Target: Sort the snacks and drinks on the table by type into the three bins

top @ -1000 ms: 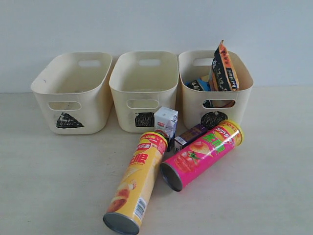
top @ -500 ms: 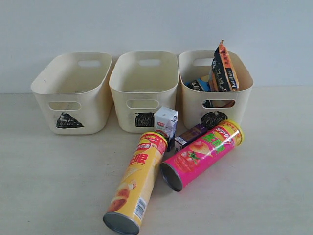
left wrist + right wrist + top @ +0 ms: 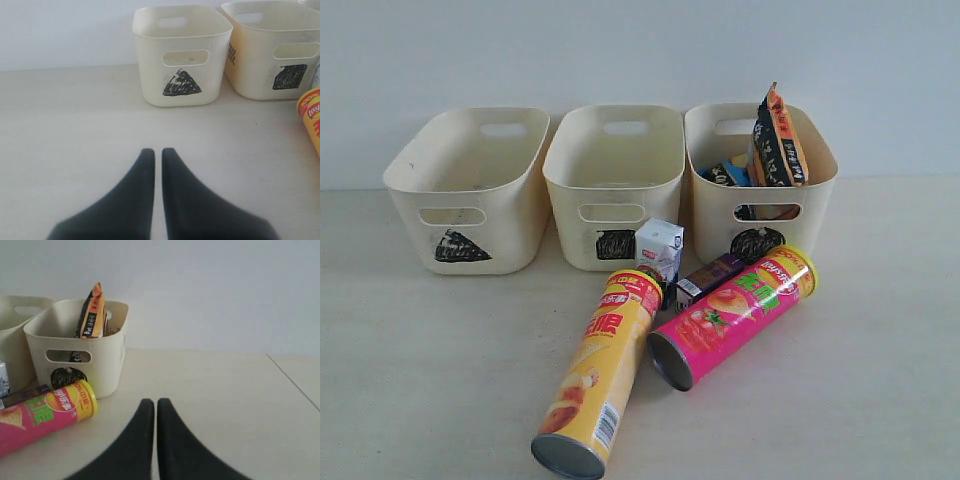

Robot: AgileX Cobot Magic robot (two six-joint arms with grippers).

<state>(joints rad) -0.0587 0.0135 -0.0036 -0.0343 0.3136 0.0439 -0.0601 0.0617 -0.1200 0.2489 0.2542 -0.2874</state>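
The yellow tube (image 3: 595,380) and the pink tube (image 3: 732,314) lie on their sides on the table (image 3: 420,360). Between them the white carton (image 3: 659,246) stands and the dark purple carton (image 3: 708,278) lies on its side. The orange-brown bag (image 3: 779,138) and the blue-black bag (image 3: 727,173) sit in the circle bin (image 3: 760,180). The triangle bin (image 3: 470,188) and square bin (image 3: 613,185) look empty. My left gripper (image 3: 154,150) is shut over bare table, well short of the triangle bin (image 3: 180,55). My right gripper (image 3: 155,401) is shut, high over bare table, short of and to the right of the pink tube's yellow cap (image 3: 82,400). Neither gripper shows in the exterior view.
A pale wall stands behind the bins. The table's right edge (image 3: 295,385) shows in the right wrist view. Bare table lies between each gripper and the bins.
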